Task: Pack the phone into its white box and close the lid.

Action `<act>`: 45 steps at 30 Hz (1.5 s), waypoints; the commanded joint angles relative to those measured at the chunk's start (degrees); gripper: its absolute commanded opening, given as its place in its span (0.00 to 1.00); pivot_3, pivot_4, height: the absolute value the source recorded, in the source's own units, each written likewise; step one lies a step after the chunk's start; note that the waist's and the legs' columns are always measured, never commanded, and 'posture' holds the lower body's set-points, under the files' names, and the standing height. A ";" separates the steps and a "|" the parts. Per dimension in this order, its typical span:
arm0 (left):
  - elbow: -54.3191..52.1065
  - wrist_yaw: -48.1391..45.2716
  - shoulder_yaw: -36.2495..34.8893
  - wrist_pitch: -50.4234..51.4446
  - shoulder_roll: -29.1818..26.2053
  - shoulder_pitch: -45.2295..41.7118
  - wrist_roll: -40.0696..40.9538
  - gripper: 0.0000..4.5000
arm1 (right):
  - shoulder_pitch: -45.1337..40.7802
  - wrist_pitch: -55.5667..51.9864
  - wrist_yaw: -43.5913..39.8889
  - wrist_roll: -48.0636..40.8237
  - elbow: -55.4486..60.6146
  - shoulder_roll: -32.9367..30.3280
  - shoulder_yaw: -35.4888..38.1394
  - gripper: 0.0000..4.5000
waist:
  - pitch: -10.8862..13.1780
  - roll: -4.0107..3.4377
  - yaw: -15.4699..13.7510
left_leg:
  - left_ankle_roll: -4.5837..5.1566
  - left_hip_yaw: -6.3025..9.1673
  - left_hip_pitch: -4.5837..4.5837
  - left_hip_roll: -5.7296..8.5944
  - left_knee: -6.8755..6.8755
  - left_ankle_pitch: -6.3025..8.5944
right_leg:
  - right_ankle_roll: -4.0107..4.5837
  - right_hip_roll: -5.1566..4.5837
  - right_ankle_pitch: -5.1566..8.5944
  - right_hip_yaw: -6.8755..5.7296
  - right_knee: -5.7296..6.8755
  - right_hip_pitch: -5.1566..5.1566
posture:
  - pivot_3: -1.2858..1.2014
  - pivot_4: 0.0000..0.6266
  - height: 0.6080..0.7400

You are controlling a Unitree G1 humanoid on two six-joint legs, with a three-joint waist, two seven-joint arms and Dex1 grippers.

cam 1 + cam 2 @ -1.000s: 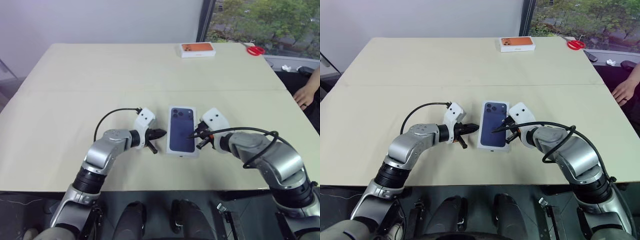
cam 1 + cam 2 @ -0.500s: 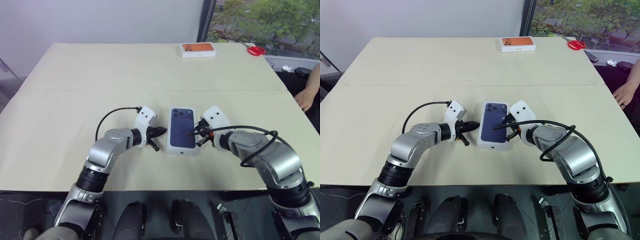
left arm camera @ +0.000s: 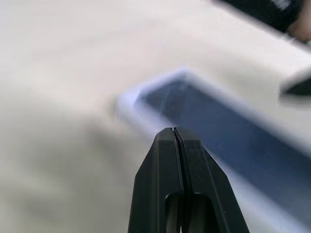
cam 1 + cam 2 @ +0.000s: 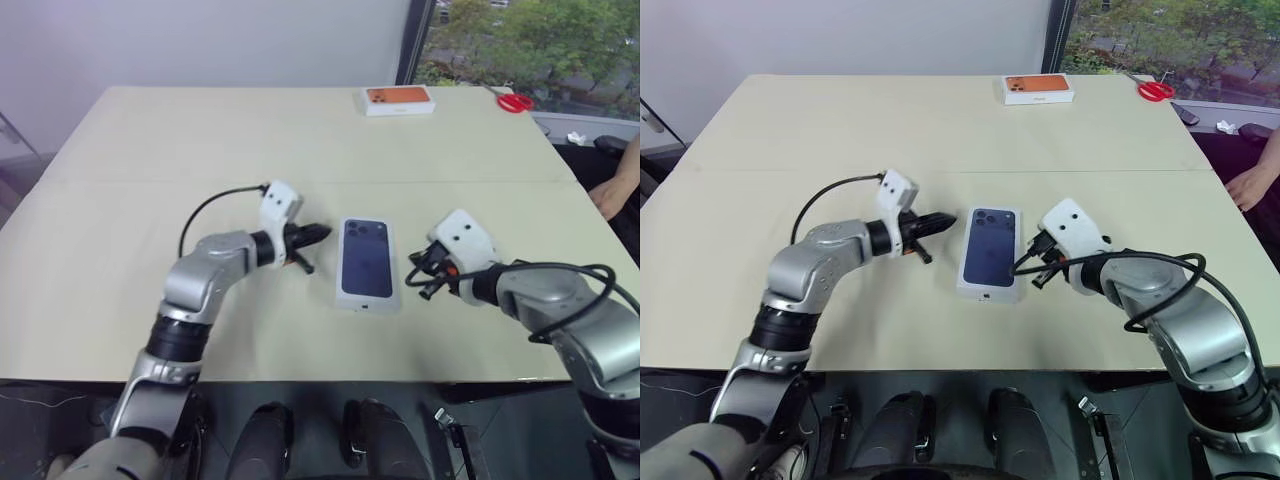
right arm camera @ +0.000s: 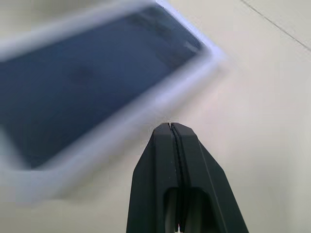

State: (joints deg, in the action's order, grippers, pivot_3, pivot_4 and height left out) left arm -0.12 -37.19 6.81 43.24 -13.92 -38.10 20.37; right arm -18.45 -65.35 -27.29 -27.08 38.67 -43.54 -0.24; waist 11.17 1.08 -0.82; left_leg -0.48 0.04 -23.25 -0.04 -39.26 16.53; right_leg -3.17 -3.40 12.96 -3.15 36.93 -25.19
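With the lid (image 4: 367,264) seated on the white box, its printed phone picture facing up, the pack lies flat near the front middle of the table (image 4: 150,150), and the job looks about finished. Both grippers hang just off its long sides, left gripper (image 4: 318,232) and right gripper (image 4: 413,279), fingers pressed together and empty, likely clear after pushing the lid down.

Beige table (image 4: 150,150). Closed white box, lid (image 4: 367,262) with phone picture up, near centre. Orange-pictured box (image 4: 398,99) at 12 o'clock; red scissors (image 4: 512,101) at 1 o'clock.
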 commanded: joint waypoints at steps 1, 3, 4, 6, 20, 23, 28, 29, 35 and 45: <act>2.85 0.87 4.19 -1.87 1.59 -2.37 -3.12 0.01 | 0.40 0.40 -1.74 -3.17 5.28 1.09 -0.02 0.00 | 0.00 0.00 0.26 | 0.00 -0.01 0.01 0.02 0.00 0.00 | 0.00 -0.03 0.00 0.00 0.01 0.00 | 0.52 0.24 1.00; 5.68 1.16 7.70 -1.74 2.29 -3.71 -5.74 0.01 | 1.17 -0.55 -0.95 -3.11 6.66 1.78 -3.12 0.00 | 0.00 0.00 0.29 | 0.00 -0.04 0.12 0.06 0.00 0.00 | 0.00 -0.03 0.00 0.01 0.05 0.05 | 0.52 0.24 1.00; 7.18 1.40 8.70 -0.61 2.59 -4.31 -6.42 0.01 | 1.53 -1.16 -0.53 -3.03 7.00 1.99 -4.43 0.00 | 0.00 0.00 0.25 | 0.00 -0.01 0.16 0.06 0.01 0.00 | 0.00 -0.02 0.00 0.01 0.08 0.08 | 0.52 0.24 1.00; 9.41 1.90 10.55 0.47 2.56 -4.84 -8.30 0.01 | 2.17 -2.97 0.54 -2.36 6.83 1.93 -6.82 0.00 | 0.00 0.00 0.21 | 0.00 0.04 0.19 0.05 0.01 0.00 | 0.00 0.01 0.00 0.01 0.09 0.11 | 0.52 0.24 1.00; 3.04 -0.33 2.38 -2.77 -0.36 0.18 -4.57 0.01 | -0.63 -0.21 6.73 2.39 2.23 4.95 -3.81 0.00 | -0.06 -0.02 0.36 | 0.13 0.06 0.82 0.01 0.11 0.08 | -0.09 -0.12 0.09 0.04 -0.03 0.72 | 0.52 0.24 1.00; 1.00 -1.50 -4.42 -5.34 -4.09 2.59 -1.83 0.01 | -0.21 5.86 7.06 4.62 0.42 5.05 -0.71 0.00 | -0.04 0.00 0.39 | 0.13 0.06 0.74 -0.01 0.12 0.08 | -0.09 -0.09 0.09 0.03 0.00 0.61 | 0.52 0.24 1.00; 1.09 -5.49 -13.48 -10.12 -13.54 10.04 0.30 0.01 | 2.06 12.44 4.03 5.45 -4.37 3.55 4.20 0.00 | -0.04 -0.01 0.25 | 0.13 0.04 0.75 -0.01 0.14 0.08 | -0.09 -0.11 0.09 0.03 -0.03 0.62 | 0.52 0.24 1.00; 0.84 -6.09 -14.80 -11.32 -15.18 12.02 0.38 0.01 | 2.77 13.60 3.19 5.09 -5.41 3.52 5.75 0.00 | -0.04 -0.02 0.24 | 0.13 0.02 0.76 -0.01 0.15 0.08 | -0.09 -0.13 0.09 0.03 -0.03 0.63 | 0.52 0.24 1.00; 1.36 -8.66 -20.16 -15.88 -21.74 19.88 0.97 0.01 | 4.30 17.40 -0.45 0.99 -10.87 6.00 13.15 0.00 | -0.02 0.00 -0.13 | 0.13 -0.01 0.74 0.01 0.14 0.08 | -0.08 -0.21 0.09 0.03 -0.06 0.65 | 0.52 0.24 1.00; -2.04 -8.15 -22.14 -16.75 -23.66 26.27 1.29 0.01 | 7.47 23.48 -2.51 2.27 -15.71 6.33 14.50 0.00 | -0.02 -0.01 0.22 | 0.14 -0.04 0.75 -0.02 0.18 0.10 | -0.08 -0.24 0.09 0.05 -0.17 0.67 | 0.52 0.24 1.00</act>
State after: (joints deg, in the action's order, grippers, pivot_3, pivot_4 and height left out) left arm 0.28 -45.57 -13.17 27.29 -36.25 -12.10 20.83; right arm -11.29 -44.34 -29.78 -24.96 22.64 -37.42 11.93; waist 11.16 1.07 -0.60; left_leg -0.33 0.00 -22.49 -0.08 -39.07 16.63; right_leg -3.25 -3.65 13.04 -3.10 36.76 -24.53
